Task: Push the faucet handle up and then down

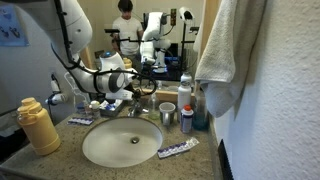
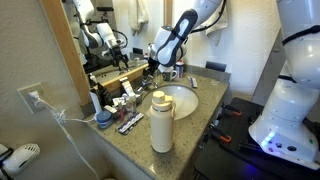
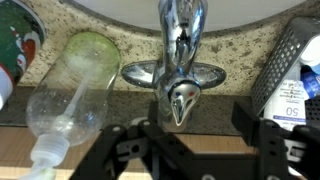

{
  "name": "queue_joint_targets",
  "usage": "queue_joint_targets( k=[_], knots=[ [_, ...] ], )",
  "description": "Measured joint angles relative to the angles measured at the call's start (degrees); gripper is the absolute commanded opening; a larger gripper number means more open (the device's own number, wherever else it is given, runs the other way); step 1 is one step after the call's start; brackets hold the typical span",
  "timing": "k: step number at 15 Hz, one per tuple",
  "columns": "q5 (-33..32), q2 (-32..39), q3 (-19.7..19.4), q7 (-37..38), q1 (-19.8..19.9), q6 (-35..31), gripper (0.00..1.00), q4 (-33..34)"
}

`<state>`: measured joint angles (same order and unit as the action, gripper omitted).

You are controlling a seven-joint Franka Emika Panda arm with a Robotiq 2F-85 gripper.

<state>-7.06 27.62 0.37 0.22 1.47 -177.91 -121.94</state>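
Note:
The faucet handle (image 3: 182, 98) is a short chrome lever on top of the small silver faucet (image 3: 178, 30), which stands behind the white oval basin (image 1: 100, 150). In the wrist view my gripper (image 3: 200, 118) is open. Its two dark fingers straddle the handle's tip, which lies nearer the left finger; I cannot tell if it touches. In both exterior views the gripper (image 1: 138, 90) (image 2: 152, 66) hovers over the faucet (image 1: 141, 106) at the back of the counter. The handle itself is hidden by the gripper in both exterior views.
A clear bottle (image 3: 70, 85) stands right of the faucet. A yellow bottle (image 1: 38, 127) stands at the counter's front left, with a cup (image 1: 166, 113) and bottles right of the faucet. A purple-and-white strip (image 1: 178, 150) lies by the basin. A towel (image 1: 225, 50) hangs at right, and a mirror stands behind.

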Motion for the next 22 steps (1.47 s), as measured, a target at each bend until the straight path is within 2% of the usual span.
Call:
queue_joint_targets(
  k=[5,6,7,17,22],
  knots=[
    [1.4,0.0,-0.2,0.0,0.3,3.0,0.07,0.4],
    [1.6,0.0,-0.2,0.0,0.5,3.7,0.03,0.8],
    [1.7,0.0,-0.2,0.0,0.5,4.2,0.07,1.1],
    [1.9,0.2,-0.5,0.0,0.0,8.1,0.07,2.9],
    [1.2,0.1,-2.3,0.0,-1.9,8.1,0.07,3.1]
  ],
)
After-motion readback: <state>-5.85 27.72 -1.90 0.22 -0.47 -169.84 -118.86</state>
